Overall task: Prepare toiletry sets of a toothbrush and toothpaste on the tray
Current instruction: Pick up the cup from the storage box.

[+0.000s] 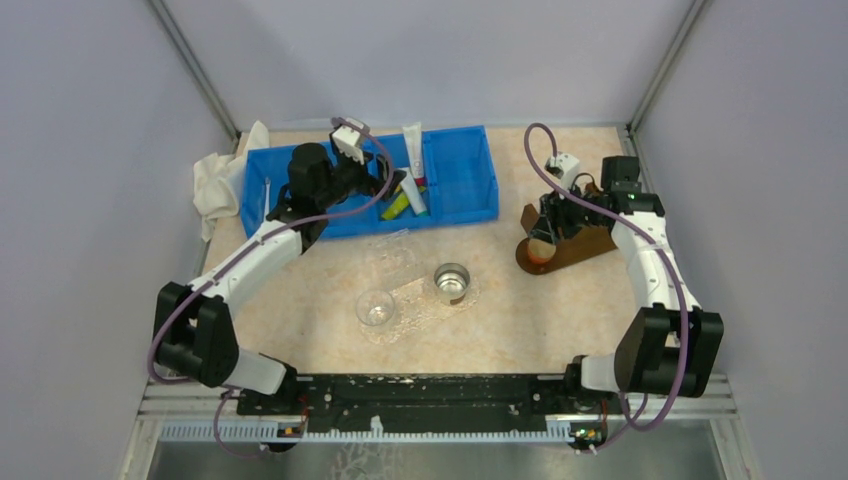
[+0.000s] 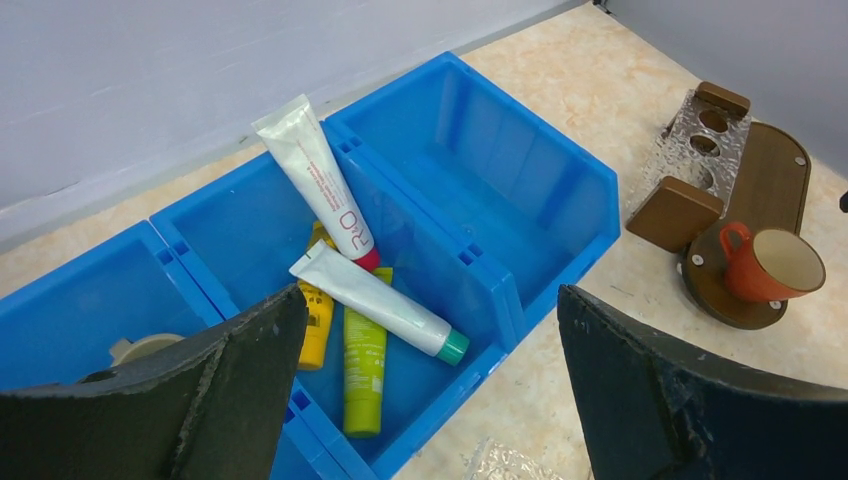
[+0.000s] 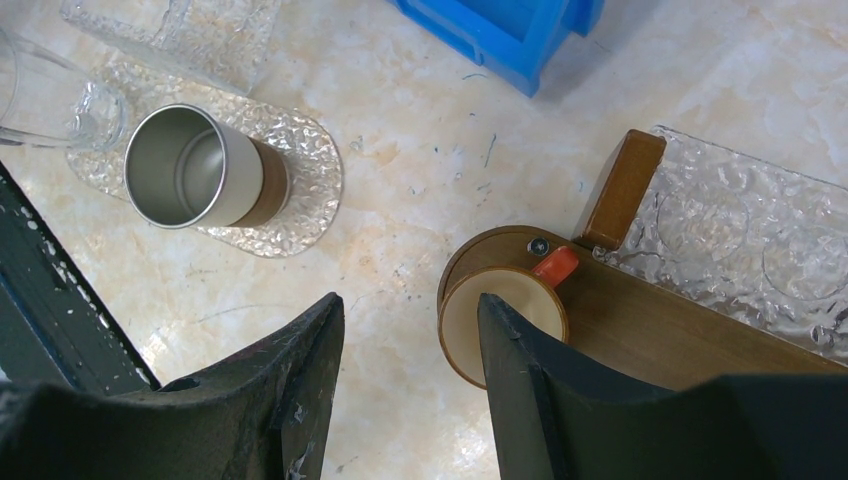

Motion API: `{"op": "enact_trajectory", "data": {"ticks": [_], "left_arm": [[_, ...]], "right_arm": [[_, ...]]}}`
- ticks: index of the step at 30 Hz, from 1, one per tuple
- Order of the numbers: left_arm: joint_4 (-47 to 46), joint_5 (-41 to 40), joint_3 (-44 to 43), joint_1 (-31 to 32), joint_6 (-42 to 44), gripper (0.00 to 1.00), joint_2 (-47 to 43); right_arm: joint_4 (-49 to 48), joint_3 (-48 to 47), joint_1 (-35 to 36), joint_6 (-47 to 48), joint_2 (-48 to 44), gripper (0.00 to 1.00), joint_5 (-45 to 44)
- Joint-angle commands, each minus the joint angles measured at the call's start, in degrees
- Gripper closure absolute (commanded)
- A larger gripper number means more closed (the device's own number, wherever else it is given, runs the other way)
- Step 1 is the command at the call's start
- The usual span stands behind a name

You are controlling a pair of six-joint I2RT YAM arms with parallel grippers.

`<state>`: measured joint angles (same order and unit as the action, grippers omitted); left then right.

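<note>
Four tubes lie mid-frame in the bin; left pincer gapes wide above, likely to take one; right pincer, half-open and empty, hovers over the cup.

My booth: pale walls around a marbled worktop.
Plain lilac-grey panels close me in on three sides, joined at the back corners by metal posts; the beige worktop is evenly lit, its shadows soft.
</note>
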<state>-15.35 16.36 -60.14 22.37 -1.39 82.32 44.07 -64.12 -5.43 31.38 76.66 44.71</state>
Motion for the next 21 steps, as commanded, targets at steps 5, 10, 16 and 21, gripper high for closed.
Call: {"op": "enact_trajectory", "data": {"ticks": [5,10,16,21], "left_arm": [[-0.25,-0.06,-2.50,-1.14,-1.53,0.01,1.55],[0.50,-0.44,-3.08,-1.27,-1.60,0.01,2.21],[1.03,-0.01,-3.47,-1.38,-1.58,0.01,2.81],[1.66,-0.22,-4.06,-1.54,-1.60,0.01,3.66]], "right_arm": [[-2.40,0.31,-0.46,0.29,-2.13,0.48,1.71],[-2.42,0.33,-0.48,0.13,-2.13,0.48,1.70],[-2.45,0.40,-0.46,0.16,-2.10,0.48,1.75],[-2.50,0.47,-0.49,0.18,-2.04,0.48,1.79]]}}
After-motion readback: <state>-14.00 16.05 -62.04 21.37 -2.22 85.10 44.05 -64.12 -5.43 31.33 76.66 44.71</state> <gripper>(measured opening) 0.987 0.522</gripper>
